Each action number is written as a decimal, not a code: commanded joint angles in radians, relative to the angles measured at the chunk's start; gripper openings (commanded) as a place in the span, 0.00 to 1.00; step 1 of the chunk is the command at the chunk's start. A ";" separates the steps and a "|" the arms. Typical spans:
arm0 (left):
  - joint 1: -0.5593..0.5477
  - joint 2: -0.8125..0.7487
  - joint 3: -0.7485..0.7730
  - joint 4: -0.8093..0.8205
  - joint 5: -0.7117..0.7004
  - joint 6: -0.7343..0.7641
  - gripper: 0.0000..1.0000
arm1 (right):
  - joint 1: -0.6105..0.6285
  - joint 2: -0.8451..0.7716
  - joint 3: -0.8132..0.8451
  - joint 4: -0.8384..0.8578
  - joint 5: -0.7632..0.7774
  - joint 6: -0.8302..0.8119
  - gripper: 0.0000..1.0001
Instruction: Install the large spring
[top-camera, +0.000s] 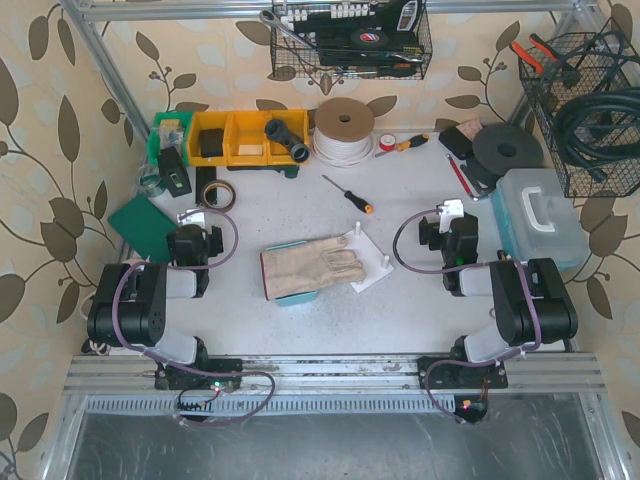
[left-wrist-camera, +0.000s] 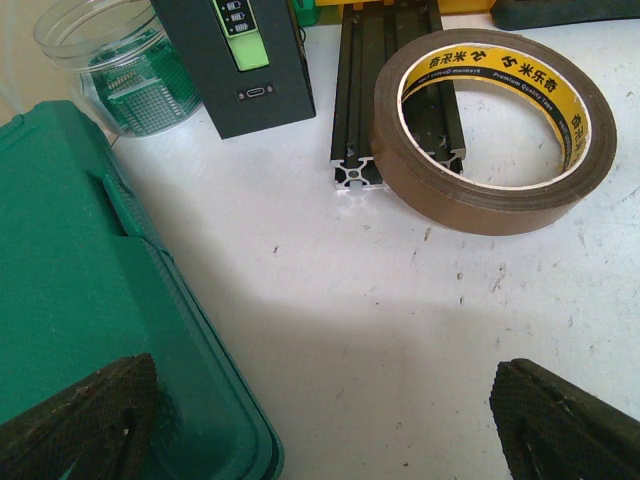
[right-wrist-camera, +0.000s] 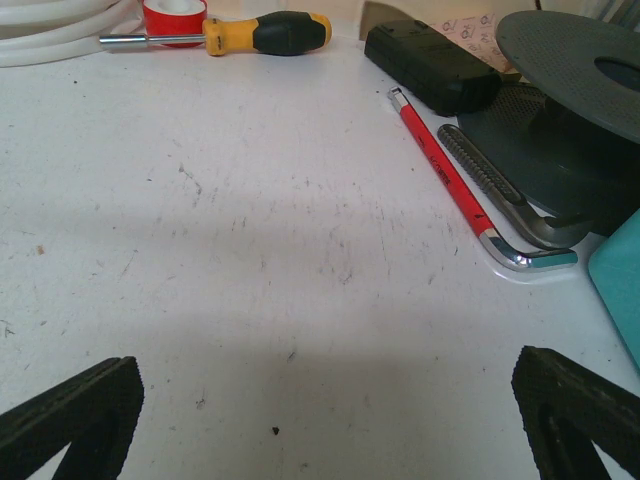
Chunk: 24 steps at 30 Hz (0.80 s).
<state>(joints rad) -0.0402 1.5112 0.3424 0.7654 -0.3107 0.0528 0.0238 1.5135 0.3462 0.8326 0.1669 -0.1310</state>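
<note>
The large spring does not show in any view. A white plate with upright pegs (top-camera: 376, 266) lies at the table's middle, with a tan work glove (top-camera: 310, 268) lying across its left side. My left gripper (top-camera: 191, 217) (left-wrist-camera: 320, 410) is open over bare table beside a green case (left-wrist-camera: 70, 300), nothing between its fingers. My right gripper (top-camera: 452, 213) (right-wrist-camera: 330, 410) is open too, empty, over bare white tabletop right of the plate.
A brown tape roll (left-wrist-camera: 490, 130), a black extrusion (left-wrist-camera: 385, 90) and a black device (left-wrist-camera: 245, 60) lie ahead of the left gripper. A red hex key (right-wrist-camera: 445, 170), a black spool (right-wrist-camera: 570, 100) and a screwdriver (right-wrist-camera: 265, 33) lie ahead of the right. Yellow bins (top-camera: 245, 135) stand at the back.
</note>
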 joint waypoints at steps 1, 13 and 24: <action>-0.001 -0.020 0.023 0.014 0.024 -0.008 0.92 | -0.003 -0.010 0.020 0.004 -0.021 0.010 1.00; -0.001 -0.019 0.021 0.014 0.025 -0.008 0.92 | -0.003 -0.011 0.022 0.004 -0.021 0.010 1.00; -0.002 -0.034 0.009 0.038 0.012 -0.008 0.92 | -0.004 -0.012 0.021 0.005 -0.021 0.010 1.00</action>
<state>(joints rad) -0.0402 1.5112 0.3424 0.7658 -0.3107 0.0528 0.0238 1.5135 0.3462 0.8322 0.1665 -0.1310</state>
